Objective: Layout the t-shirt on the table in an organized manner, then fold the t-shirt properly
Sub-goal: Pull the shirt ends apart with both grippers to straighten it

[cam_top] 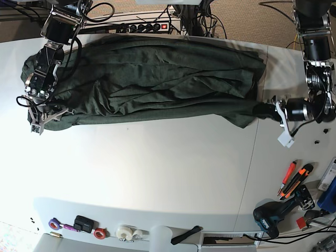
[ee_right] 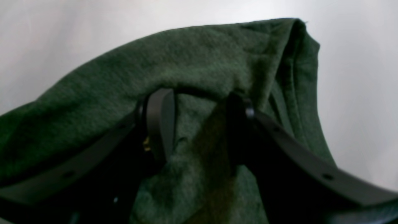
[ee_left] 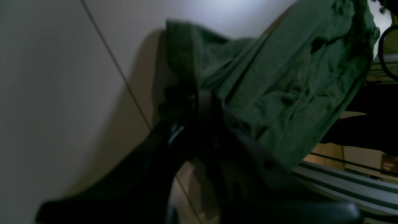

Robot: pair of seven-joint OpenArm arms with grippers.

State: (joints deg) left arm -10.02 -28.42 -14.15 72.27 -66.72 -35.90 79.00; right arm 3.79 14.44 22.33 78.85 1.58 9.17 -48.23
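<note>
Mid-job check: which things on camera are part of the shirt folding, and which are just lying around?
In the job: t-shirt, table, left gripper shut on its edge, right gripper open around cloth.

Lying about: tape rolls, drill, orange-handled tools, power strip.

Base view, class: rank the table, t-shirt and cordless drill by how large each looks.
1. table
2. t-shirt
3. cordless drill, smallest by far
</note>
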